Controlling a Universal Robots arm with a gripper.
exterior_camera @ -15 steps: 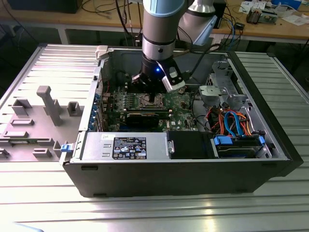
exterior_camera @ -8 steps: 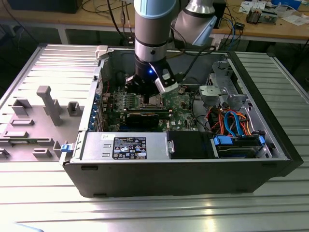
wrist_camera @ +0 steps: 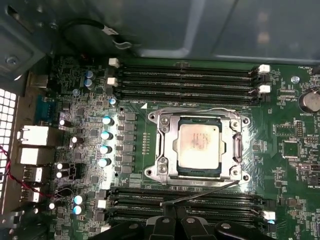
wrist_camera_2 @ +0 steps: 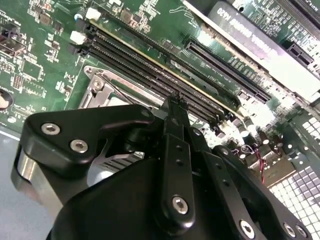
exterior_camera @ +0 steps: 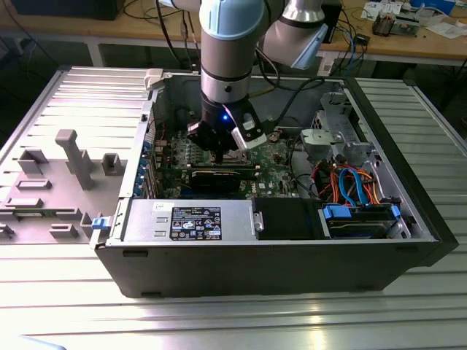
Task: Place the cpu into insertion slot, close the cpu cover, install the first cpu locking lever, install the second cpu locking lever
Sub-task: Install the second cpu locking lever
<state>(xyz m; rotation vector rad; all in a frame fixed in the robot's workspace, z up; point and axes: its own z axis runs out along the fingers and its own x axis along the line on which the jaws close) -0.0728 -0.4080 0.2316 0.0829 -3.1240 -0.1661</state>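
In the first wrist view the cpu (wrist_camera: 199, 146) lies flat in the insertion slot (wrist_camera: 200, 176) on the green motherboard. The cpu cover (wrist_camera: 167, 145) is down around it, with the chip's silver top showing through the window. One thin wire locking lever (wrist_camera: 195, 108) lies flat along the socket's side by the memory slots. The other lever (wrist_camera: 205, 192) slants away from the opposite side, and its free end reaches my gripper (wrist_camera: 176, 212). In the second wrist view my gripper (wrist_camera_2: 173, 100) has its fingers together at that wire's end. From outside, the gripper (exterior_camera: 219, 154) is low inside the case over the socket.
The open computer case (exterior_camera: 292, 262) lies on a slatted metal table. A grey power supply (exterior_camera: 186, 219), a black expansion card (exterior_camera: 219, 177), a drive cage (exterior_camera: 343, 124) and coloured cables (exterior_camera: 350, 182) crowd around the board. Long black memory slots (wrist_camera: 185, 80) flank the socket.
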